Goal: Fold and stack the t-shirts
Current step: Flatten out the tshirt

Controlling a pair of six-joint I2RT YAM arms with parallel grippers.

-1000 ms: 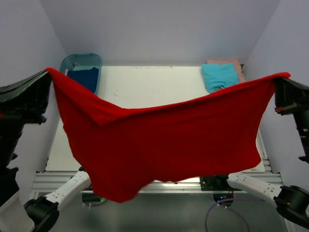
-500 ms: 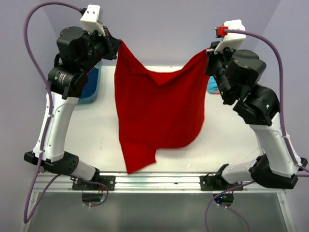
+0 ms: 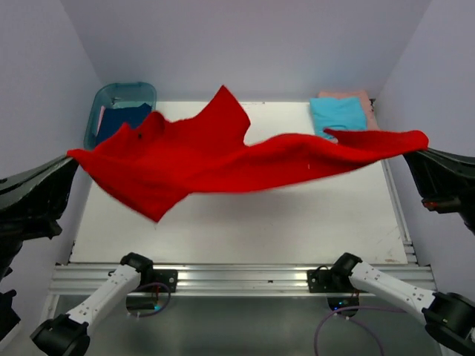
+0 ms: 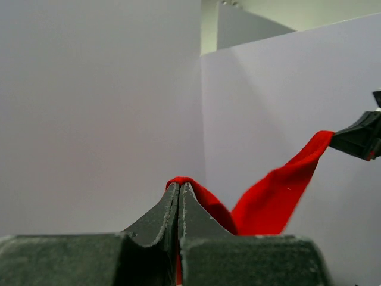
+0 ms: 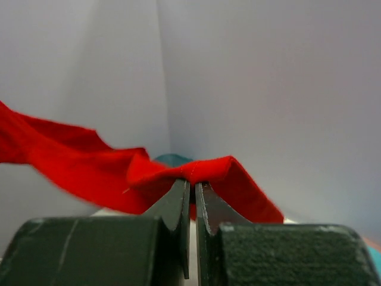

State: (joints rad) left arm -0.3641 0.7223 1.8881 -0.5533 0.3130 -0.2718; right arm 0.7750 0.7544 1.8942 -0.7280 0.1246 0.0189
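The red t-shirt point(image 3: 223, 159) is held spread in mid-air over the table point(image 3: 282, 215). One end is pinched tight by the left gripper point(image 4: 179, 192), the other by the right gripper point(image 5: 192, 186).

Close view along the right gripper point(image 5: 191, 183), whose two dark fingers rise from the bottom edge, pressed nearly together with only a thin slit between them. Pinched at their tips is a fold of the red t-shirt point(image 5: 77, 158). From the gripper the cloth runs as a broad, slightly blurred band out past the left edge, and a shorter flap slopes down to the gripper's right. Behind the gripper stand plain pale lilac walls point(image 5: 268, 89), meeting in a corner just left of it.
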